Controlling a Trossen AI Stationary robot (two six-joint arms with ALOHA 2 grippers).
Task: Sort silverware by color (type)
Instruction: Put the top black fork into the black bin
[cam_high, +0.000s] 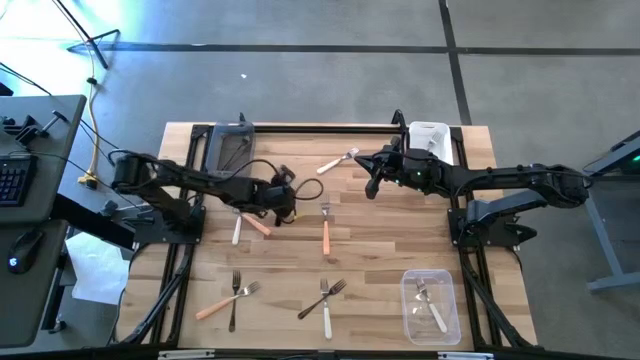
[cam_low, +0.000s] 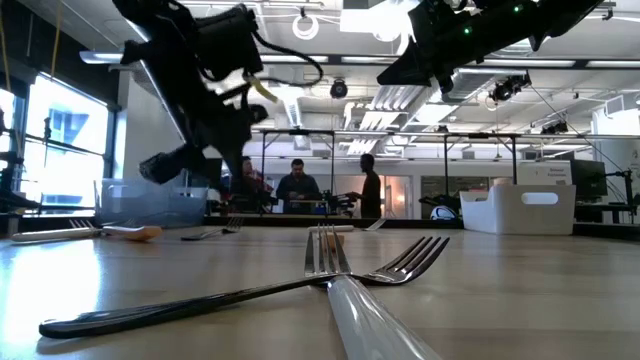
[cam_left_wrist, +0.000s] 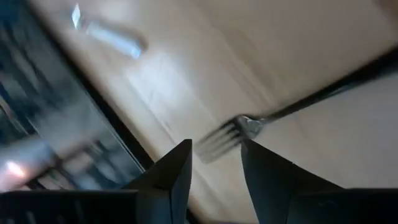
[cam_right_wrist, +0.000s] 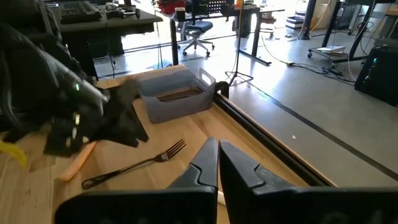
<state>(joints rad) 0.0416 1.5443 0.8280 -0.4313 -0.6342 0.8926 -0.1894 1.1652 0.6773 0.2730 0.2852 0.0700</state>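
Note:
A dark-handled fork (cam_left_wrist: 249, 124) lies flat on the table, also in the right wrist view (cam_right_wrist: 134, 165). My left gripper (cam_left_wrist: 216, 155) (cam_high: 288, 196) is open above it, a fingertip on either side of its tines, without touching. My right gripper (cam_right_wrist: 218, 158) (cam_high: 372, 180) is shut and empty, raised near the table's far edge. Other forks lie flat: a white one (cam_high: 338, 161), an orange one (cam_high: 326, 232), an orange and white pair (cam_high: 248, 226), an orange and dark pair (cam_high: 229, 298), and a dark and white pair (cam_high: 325, 300) (cam_low: 330, 275).
A grey bin (cam_high: 228, 148) (cam_right_wrist: 174, 93) sits at the far left. A white bin (cam_high: 428, 140) (cam_low: 520, 208) stands at the far right. A clear bin (cam_high: 430, 305) at the near right holds forks. People stand in the room beyond the table.

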